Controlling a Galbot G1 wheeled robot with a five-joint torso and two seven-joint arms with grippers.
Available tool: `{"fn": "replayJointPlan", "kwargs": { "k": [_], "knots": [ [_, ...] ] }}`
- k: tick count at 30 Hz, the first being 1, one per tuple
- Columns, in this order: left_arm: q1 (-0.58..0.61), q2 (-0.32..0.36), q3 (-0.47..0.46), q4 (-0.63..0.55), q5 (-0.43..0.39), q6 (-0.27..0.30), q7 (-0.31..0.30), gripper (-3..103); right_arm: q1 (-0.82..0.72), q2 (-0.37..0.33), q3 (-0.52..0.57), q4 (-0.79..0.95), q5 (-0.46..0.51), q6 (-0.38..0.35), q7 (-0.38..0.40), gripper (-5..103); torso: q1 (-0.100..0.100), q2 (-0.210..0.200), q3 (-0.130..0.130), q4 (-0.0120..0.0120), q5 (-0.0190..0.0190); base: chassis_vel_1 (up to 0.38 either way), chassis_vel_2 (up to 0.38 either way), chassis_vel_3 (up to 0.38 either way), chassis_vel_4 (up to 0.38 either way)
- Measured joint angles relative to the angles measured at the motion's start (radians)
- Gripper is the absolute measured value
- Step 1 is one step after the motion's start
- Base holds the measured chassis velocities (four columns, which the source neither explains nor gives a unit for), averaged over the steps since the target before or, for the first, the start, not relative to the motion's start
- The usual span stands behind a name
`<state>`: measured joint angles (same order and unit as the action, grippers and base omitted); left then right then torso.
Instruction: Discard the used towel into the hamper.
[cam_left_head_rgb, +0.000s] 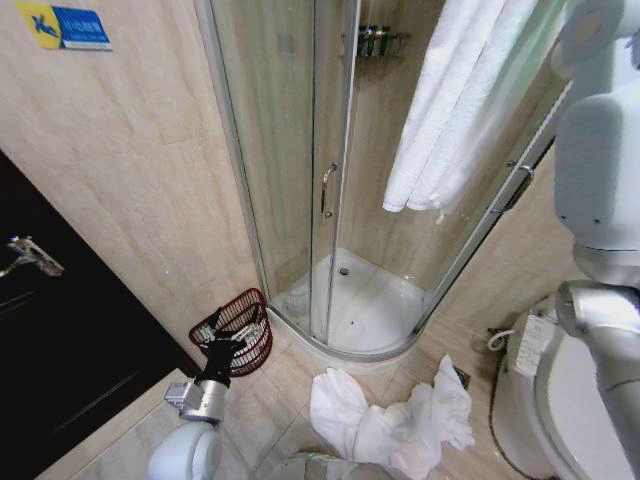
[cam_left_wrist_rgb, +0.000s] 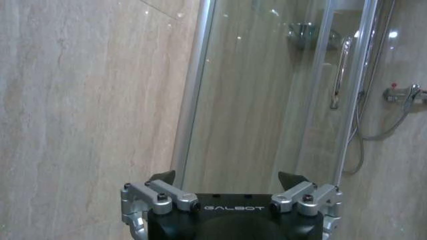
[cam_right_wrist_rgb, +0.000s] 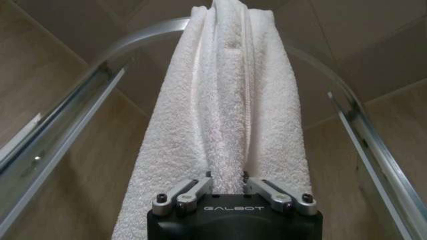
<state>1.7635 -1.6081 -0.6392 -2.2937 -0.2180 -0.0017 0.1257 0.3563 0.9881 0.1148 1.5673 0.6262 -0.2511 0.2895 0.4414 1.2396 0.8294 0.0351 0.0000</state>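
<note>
A fold of the hanging towel (cam_right_wrist_rgb: 227, 130) is grasped by the right tool (cam_right_wrist_rgb: 227, 181) at the shower enclosure; the left tool (cam_left_wrist_rgb: 227, 179) is held released beside the hamper.

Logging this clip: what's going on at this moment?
The right gripper is shut on the white towel hanging over the shower enclosure's rail. The left gripper is open and holds nothing, low beside the hamper by the wall. Another towel lies crumpled on the floor.
</note>
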Motion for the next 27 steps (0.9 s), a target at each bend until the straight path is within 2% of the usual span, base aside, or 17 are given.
{"fn": "replayJointPlan", "kwargs": {
  "k": [3, 12, 15, 27],
  "knots": [
    [0.000, 0.000, 0.000, 0.000, 0.000, 0.000, 0.000, 100, -0.003, 0.002, 0.001, 0.002, 0.006, 0.007, -0.004, 6, 0.000, 0.000, 0.000, 0.0001, 0.0000, 0.000, 0.000, 0.000, 0.000],
    [0.000, 0.000, 0.000, 0.000, 0.000, 0.000, 0.000, 100, -0.003, 0.002, 0.003, 0.016, 0.021, 0.078, -0.039, 6, 0.000, 0.000, 0.000, 0.0001, 0.0000, 0.000, 0.000, 0.000, 0.000],
    [0.000, 0.000, 0.000, 0.000, 0.000, 0.000, 0.000, 100, -0.018, -0.018, 0.018, 0.041, 0.015, 0.117, -0.074, 6, 0.000, 0.000, 0.000, 0.0002, 0.0000, 0.000, 0.000, 0.000, 0.000],
    [0.000, 0.000, 0.000, 0.000, 0.000, 0.000, 0.000, 100, -0.174, -0.118, 0.086, 0.189, 0.066, 0.144, -0.110, 6, 0.000, 0.000, 0.000, 0.0001, 0.0001, 0.000, 0.000, 0.000, 0.000]
  ]
}}
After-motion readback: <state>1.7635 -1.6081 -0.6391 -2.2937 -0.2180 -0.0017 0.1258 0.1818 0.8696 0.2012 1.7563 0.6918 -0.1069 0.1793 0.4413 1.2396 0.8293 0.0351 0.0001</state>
